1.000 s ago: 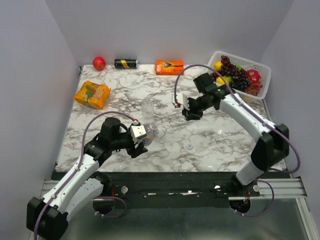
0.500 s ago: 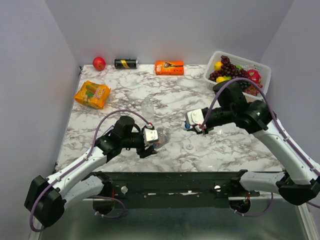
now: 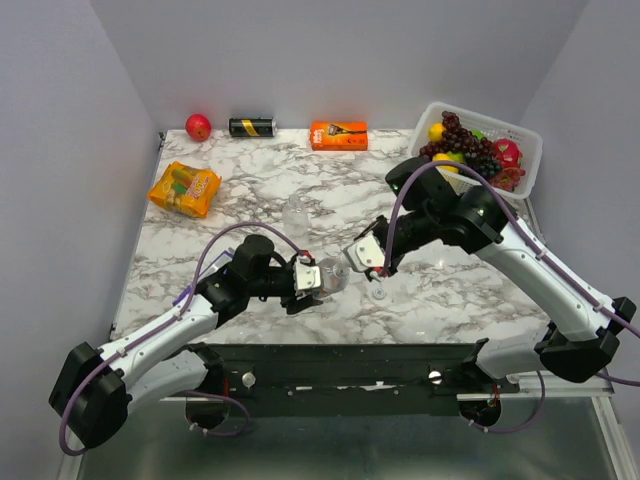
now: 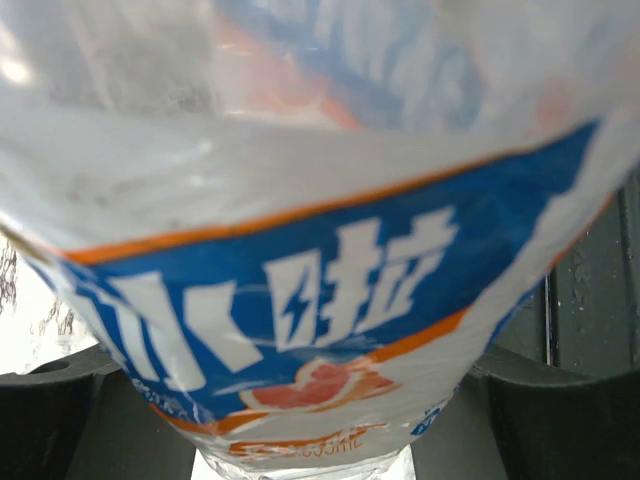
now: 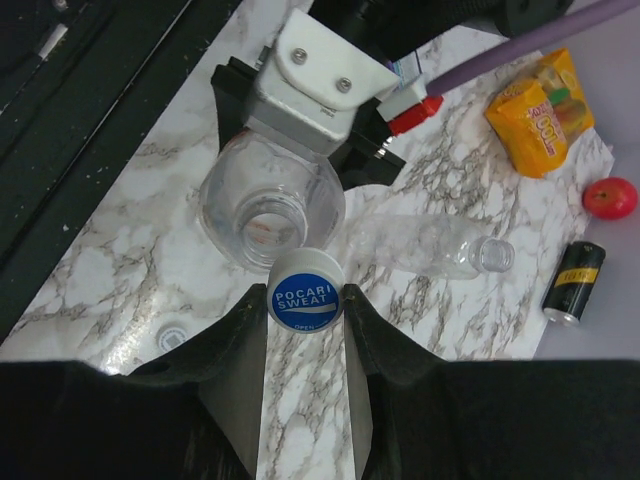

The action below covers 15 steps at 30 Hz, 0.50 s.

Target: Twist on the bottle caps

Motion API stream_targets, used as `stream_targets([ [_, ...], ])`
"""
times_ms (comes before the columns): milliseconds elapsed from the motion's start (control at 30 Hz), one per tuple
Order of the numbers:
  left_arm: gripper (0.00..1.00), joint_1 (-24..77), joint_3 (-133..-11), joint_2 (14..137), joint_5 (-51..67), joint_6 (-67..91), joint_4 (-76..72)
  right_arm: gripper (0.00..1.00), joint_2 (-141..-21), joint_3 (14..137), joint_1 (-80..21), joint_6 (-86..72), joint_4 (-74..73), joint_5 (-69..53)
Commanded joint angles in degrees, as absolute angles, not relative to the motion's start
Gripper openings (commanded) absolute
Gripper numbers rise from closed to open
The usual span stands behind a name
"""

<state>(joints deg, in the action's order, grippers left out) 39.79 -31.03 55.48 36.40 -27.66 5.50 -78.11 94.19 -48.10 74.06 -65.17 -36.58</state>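
Observation:
My left gripper (image 3: 316, 280) is shut on a clear bottle (image 3: 329, 274), whose blue, white and orange label (image 4: 300, 290) fills the left wrist view between the dark fingers (image 4: 60, 405). The bottle's open mouth (image 5: 270, 217) faces my right gripper (image 5: 305, 300). That gripper is shut on a blue-topped cap (image 5: 305, 290), which hangs just short of the mouth; from above it (image 3: 359, 260) is right beside the bottle. A second clear bottle (image 3: 297, 214) lies uncapped on the marble (image 5: 430, 245). A whitish cap (image 3: 380, 294) rests on the table near the front (image 5: 172, 337).
An orange snack pack (image 3: 185, 188) lies at the left. An apple (image 3: 198, 126), a black-and-yellow can (image 3: 252, 127) and an orange box (image 3: 338, 134) line the back edge. A white basket (image 3: 528, 146) of fruit stands at the back right.
My right arm has swung up from the middle of the table and to the left, bringing the blue cap up to the bottle's mouth. My left arm carried the bottle rightward to meet it.

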Motion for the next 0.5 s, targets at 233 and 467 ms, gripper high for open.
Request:
stream_targets([
  [233,0.00,41.13,-27.77,53.00,35.42,-26.37,1.14,0.26,-77.96,95.27,-51.41,82.09,-73.65,-35.16],
  [467,0.00,42.19,-28.21,52.91,35.68,-25.84,1.49,0.27,-79.54,95.71,-53.87,80.96,-71.81,-34.11],
])
